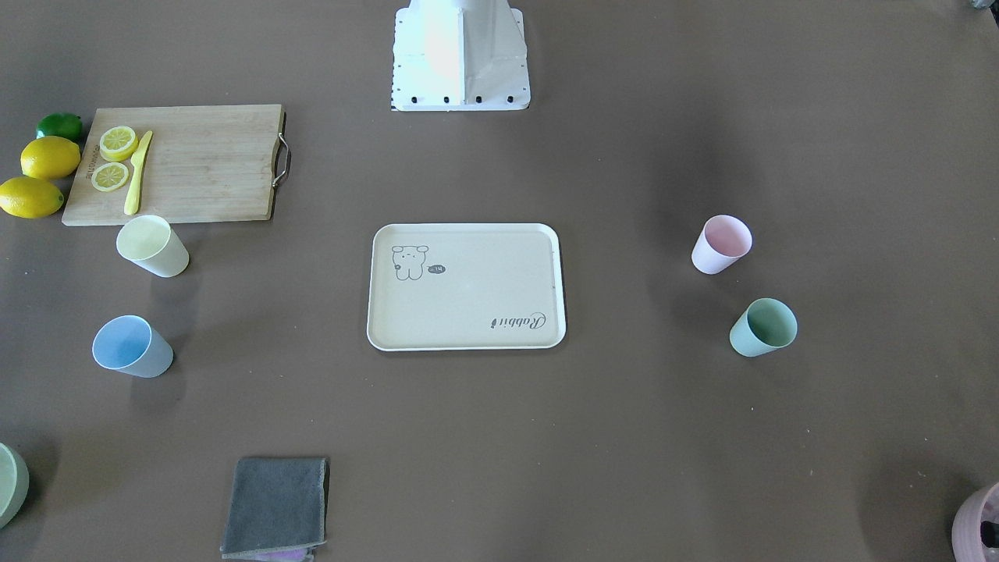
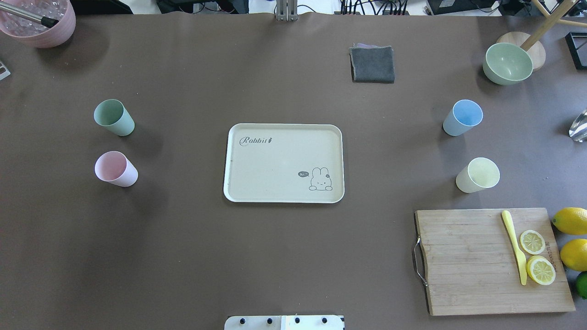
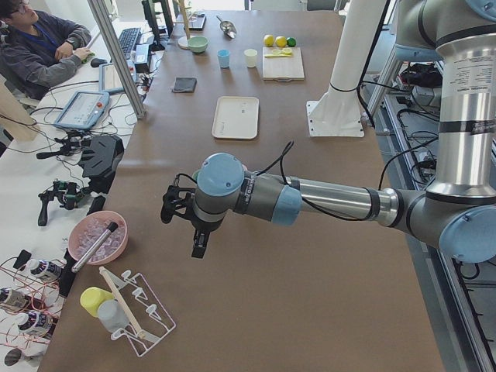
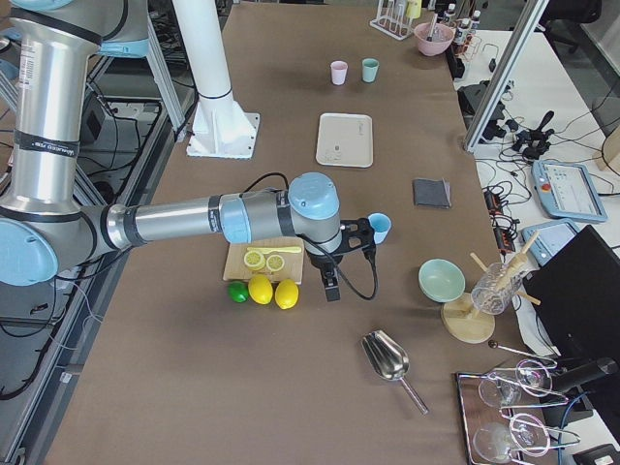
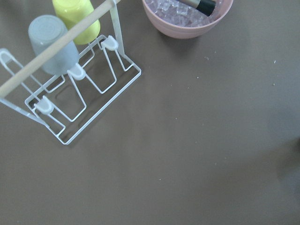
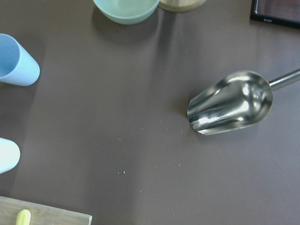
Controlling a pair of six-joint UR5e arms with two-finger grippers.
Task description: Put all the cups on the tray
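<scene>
The cream rabbit tray [image 2: 275, 169] lies at the table's middle with nothing on it; it also shows in the front view [image 1: 468, 297]. The green cup [image 2: 113, 117] and pink cup [image 2: 115, 168] stand upright to its left. The blue cup [image 2: 463, 117] and yellow cup [image 2: 478, 175] stand upright to its right. My left gripper [image 3: 186, 223] hovers over the table's left end, far from the cups. My right gripper [image 4: 349, 262] hovers at the right end, beyond the blue cup [image 6: 16, 61]. Both grippers are open.
A wooden cutting board [image 2: 486, 261] with lemon slices and a yellow knife lies front right, with lemons [image 2: 571, 220] beside it. A grey cloth [image 2: 372, 64], a green bowl [image 2: 507, 63] and a metal scoop [image 6: 232, 108] lie on the right. A pink pot [image 2: 39, 20] and a wire rack [image 5: 79, 93] stand on the left.
</scene>
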